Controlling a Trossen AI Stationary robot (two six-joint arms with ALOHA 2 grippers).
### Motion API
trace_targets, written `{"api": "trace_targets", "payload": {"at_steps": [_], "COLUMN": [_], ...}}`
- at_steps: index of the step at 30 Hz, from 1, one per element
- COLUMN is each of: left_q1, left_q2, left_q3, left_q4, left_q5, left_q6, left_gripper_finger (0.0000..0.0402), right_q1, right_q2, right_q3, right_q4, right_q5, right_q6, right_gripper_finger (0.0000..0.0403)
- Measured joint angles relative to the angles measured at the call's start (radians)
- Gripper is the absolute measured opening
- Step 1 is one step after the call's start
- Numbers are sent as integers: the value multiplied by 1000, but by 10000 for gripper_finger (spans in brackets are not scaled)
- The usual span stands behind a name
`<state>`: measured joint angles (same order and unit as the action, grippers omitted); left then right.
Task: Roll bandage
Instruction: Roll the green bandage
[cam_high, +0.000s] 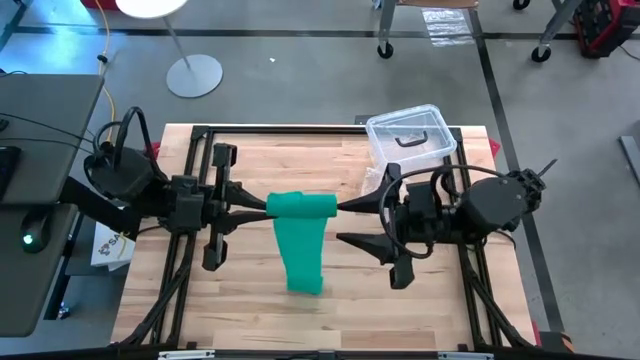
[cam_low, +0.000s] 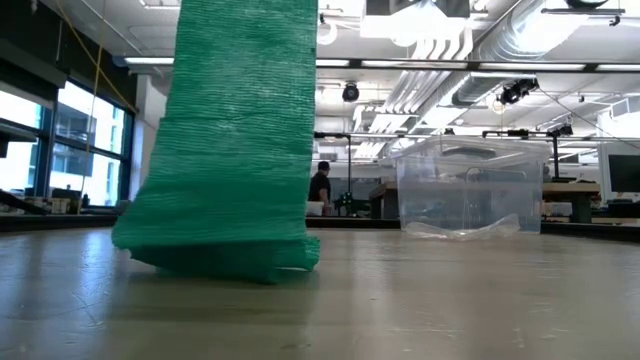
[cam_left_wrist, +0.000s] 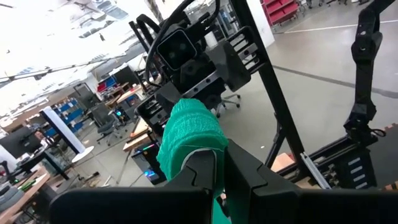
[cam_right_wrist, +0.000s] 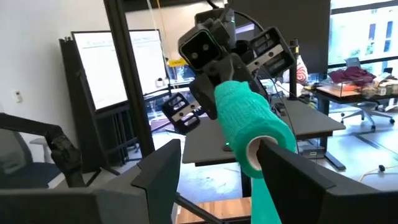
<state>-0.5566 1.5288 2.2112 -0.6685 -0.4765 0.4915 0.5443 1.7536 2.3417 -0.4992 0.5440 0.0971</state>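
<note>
Green bandage (cam_low: 225, 140), tail on table (cam_low: 450, 300), partly rolled: left gripper (cam_high: 268, 207) clamps one roll end; right gripper (cam_high: 338, 222) spread, one finger at the core. Next: rotate.

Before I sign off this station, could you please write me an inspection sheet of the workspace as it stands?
Surface: wooden table, bare around the work.
Job's things: green bandage, partly rolled, roll held up between both arms, loose tail hanging down to the table.
Clutter: clear plastic box with black handle at the far right corner; crinkly clear bag beside it.
Grippers: left gripper shut on the roll's end; right gripper open, one finger at the roll's other end.
Cables: yellow cable on the floor, far left.
Surroundings: lamp base, chair casters, a person far behind.
</note>
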Motion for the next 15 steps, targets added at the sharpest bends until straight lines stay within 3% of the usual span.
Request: {"api": "trace_targets", "payload": {"at_steps": [6, 11, 15], "left_q1": [0, 4, 9], "left_q2": [2, 15, 23], "left_q3": [0, 1, 1], "left_q4": [9, 14, 10], "left_q5": [0, 7, 22], "left_q6": [0, 0, 8], "left_gripper_finger": [9, 9, 9], "right_q1": [-21, -46, -65], "right_q2": [6, 12, 15], "right_q3": [0, 0, 0], "right_q4": [12, 29, 10], "right_q5": [-12, -133, -151], "right_q6": [-1, 34, 60], "right_gripper_finger": [211, 211, 210]}}
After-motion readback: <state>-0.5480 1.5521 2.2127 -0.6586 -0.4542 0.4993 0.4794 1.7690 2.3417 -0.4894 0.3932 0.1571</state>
